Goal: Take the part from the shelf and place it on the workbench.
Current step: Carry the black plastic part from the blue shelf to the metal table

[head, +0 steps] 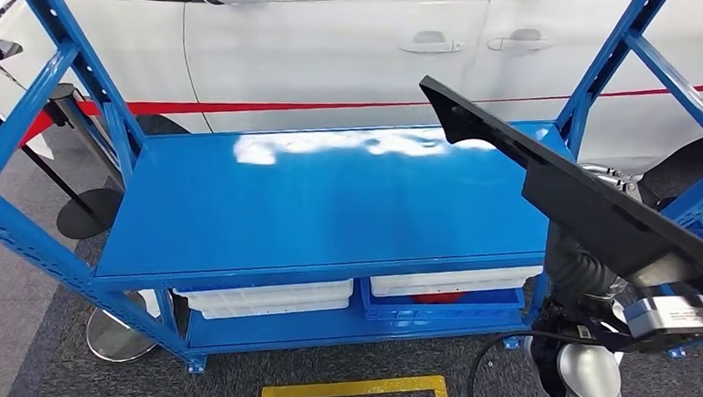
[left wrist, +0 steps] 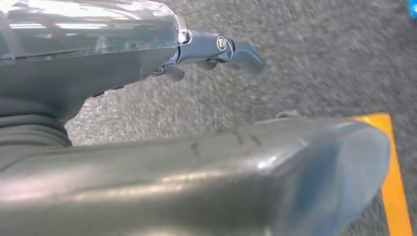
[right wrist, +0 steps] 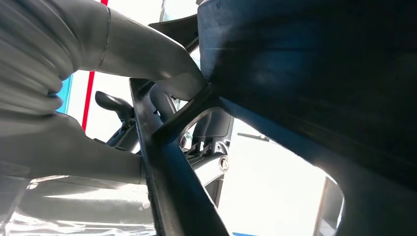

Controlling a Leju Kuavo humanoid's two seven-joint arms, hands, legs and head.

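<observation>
progress: looks like the pickup half is done. The part (head: 586, 193) is already off any surface and up in the air, carried by the right hand (right wrist: 147, 83). Putting it down is what's left, as far as I can judge.

part: long flat black plastic piece, tilted, one pointed end sticking out forward of the hand and up over the blue shelf (head: 321, 206), the other end running back past the wrist. It isn't touching the shelf top.

right hand: wrapped on the part. In the right wrist view the thick grey thumb presses on one side of a black rib and the darker fingers (right wrist: 162, 101) curl round the other side (so closed onto it, not just resting). Can't tell how firm the hold is.

left hand: the left hand (left wrist: 221, 49) hangs down over grey carpet with a strip of yellow floor tape (left wrist: 393, 182) just beyond the thumb. Nothing in it, fingers seem loosely extended and apart.

shelf: blue metal rack right ahead of the right hand, white bins (head: 274, 297) on the lower level, below and forward of the hand.

beyond that: a white car (head: 353, 48) sits behind the shelf.

what's left: get over to the counter and set the part down (I can't spot one here, so it probably means turning or walking first).
</observation>
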